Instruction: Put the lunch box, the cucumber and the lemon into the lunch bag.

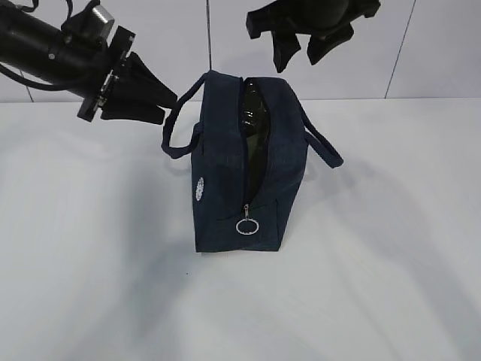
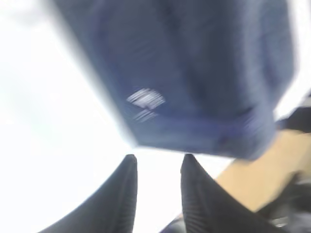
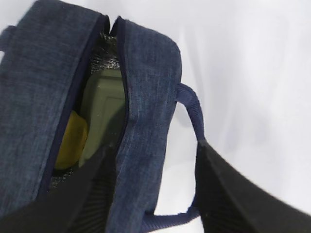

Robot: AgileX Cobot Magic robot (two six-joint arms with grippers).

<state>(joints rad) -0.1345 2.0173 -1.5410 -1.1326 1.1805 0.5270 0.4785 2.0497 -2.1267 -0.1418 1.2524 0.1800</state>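
Note:
The navy lunch bag (image 1: pixel 225 188) stands upright mid-table, its top zipper open and the ring pull (image 1: pixel 247 226) hanging at the near end. Through the opening the right wrist view shows the lunch box's sage lid (image 3: pixel 104 104) and the yellow lemon (image 3: pixel 73 141) beside it. The cucumber is hidden; a dark glossy shape (image 1: pixel 252 109) fills the far end of the opening and I cannot tell what it is. My right gripper (image 1: pixel 298 62) (image 3: pixel 150 155) hangs open above the bag. The left gripper (image 1: pixel 169 107) (image 2: pixel 158 162) is open and empty, close to the left handle (image 1: pixel 176 131).
The white table (image 1: pixel 90 271) runs all round the bag, with a white panelled wall (image 1: pixel 436 45) behind. The right handle (image 1: pixel 325 147) (image 3: pixel 192 104) loops out sideways. A tan surface (image 2: pixel 252 179) shows past the table edge in the blurred left wrist view.

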